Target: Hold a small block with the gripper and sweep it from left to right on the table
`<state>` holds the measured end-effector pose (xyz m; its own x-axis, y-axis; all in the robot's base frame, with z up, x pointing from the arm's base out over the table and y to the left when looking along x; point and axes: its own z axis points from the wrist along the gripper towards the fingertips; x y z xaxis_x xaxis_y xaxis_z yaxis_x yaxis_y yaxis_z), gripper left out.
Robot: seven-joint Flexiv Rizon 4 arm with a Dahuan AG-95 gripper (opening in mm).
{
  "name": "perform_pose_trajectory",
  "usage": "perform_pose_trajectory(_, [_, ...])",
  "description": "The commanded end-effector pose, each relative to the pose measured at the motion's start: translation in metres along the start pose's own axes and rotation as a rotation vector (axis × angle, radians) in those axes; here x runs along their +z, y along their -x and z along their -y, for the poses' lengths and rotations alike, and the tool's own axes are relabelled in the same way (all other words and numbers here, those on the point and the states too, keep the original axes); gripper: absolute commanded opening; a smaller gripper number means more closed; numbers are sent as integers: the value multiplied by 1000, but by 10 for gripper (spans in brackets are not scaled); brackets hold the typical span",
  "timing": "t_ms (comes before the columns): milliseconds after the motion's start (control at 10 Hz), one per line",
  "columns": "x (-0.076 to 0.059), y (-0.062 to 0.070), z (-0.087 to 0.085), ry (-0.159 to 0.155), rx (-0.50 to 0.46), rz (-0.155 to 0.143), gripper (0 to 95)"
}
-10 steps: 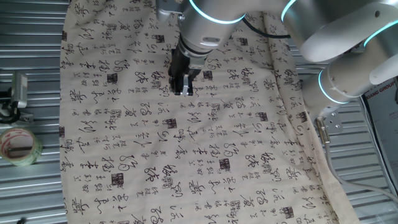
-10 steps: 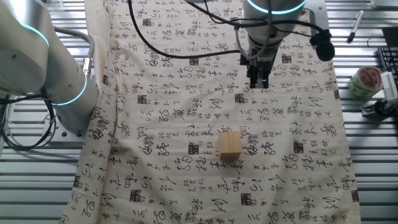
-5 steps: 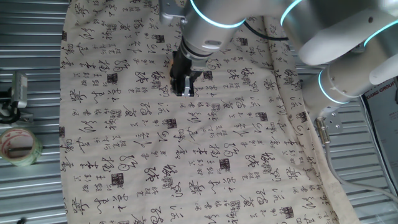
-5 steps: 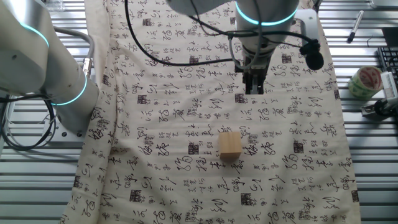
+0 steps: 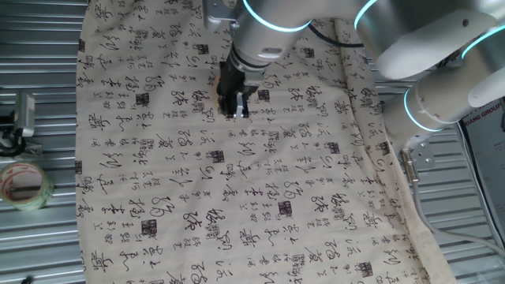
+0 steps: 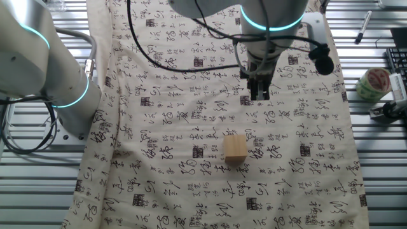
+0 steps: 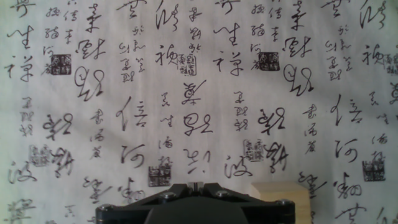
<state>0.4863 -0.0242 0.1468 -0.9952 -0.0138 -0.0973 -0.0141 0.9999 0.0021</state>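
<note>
Right now my fingers (image 6: 258, 95) hang pressed together and empty above the cloth (image 6: 191, 95), gripping nothing. In my hand view their black base fills the bottom edge, and the pale top of the block (image 7: 281, 198) peeks out just beside it at the lower right, so the block sits close behind my tips rather than between them.

In the other fixed view the block (image 6: 234, 149) rests flat on the cloth, nearer that camera than my fingers and a little to the left, apart from them and untouched. It is a cube with no long axis to favour, so I judge the coming move turns on sliding back over it, spreading my fingers, and dropping straight down around it.

Farther off, a roll of tape (image 6: 373, 83) lies on the bare ribbed bench (image 6: 381, 165) to the right. The cloth carries black brush characters and small seal stamps; I cannot read them.
</note>
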Motion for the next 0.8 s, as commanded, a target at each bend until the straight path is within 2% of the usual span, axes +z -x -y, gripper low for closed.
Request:
perform_pose_trajectory(100, [-1,-1,3,5,-1,-5,190])
perform_pose_trajectory(300, [0,-3,7,6,-18,-5,190])
perform_pose_trajectory(400, [0,-4,9,7,-22,-5,380])
perform_pose_trajectory(700, [2,-6,15,18,-40,2,380])
perform_pose_trajectory(800, [3,-7,17,19,-46,2,570])
